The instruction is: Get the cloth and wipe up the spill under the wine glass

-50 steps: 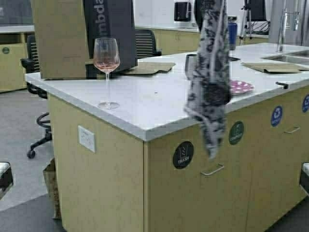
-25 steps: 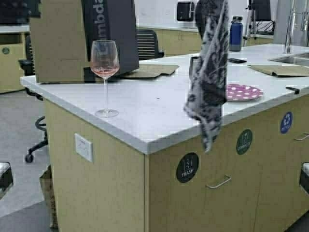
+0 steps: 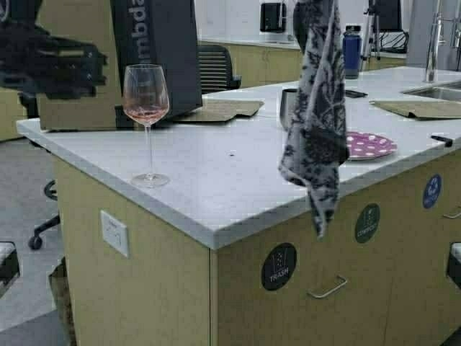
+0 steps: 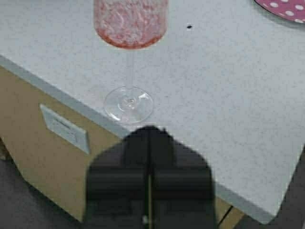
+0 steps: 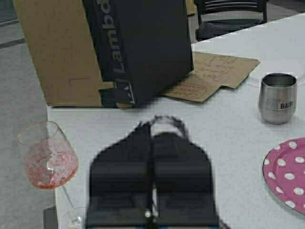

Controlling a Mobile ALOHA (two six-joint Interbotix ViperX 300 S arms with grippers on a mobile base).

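The wine glass (image 3: 146, 101), with pink liquid in its bowl, stands near the left corner of the white counter (image 3: 216, 187). No spill shows round its foot (image 4: 128, 102). My left arm (image 3: 50, 61) is raised at the far left, beside the glass. Its gripper (image 4: 149, 131) is shut and empty, just short of the glass foot over the counter edge. The grey patterned cloth (image 3: 315, 108) hangs from my right gripper (image 5: 153, 131), which is shut on it high up in front of the counter's near edge. In the right wrist view only a fold of cloth shows at the tips.
A black and brown cardboard box (image 3: 155, 50) stands behind the glass beside flat cardboard (image 3: 216, 109). A steel cup (image 3: 288, 107), a pink dotted plate (image 3: 369, 144), a blue bottle (image 3: 351, 50) and a sink (image 3: 439, 90) lie to the right. An office chair (image 3: 216, 65) is behind.
The robot has moved: the counter has shifted in the high view. My left arm has come down into view at the upper left. The cloth still hangs from the right gripper.
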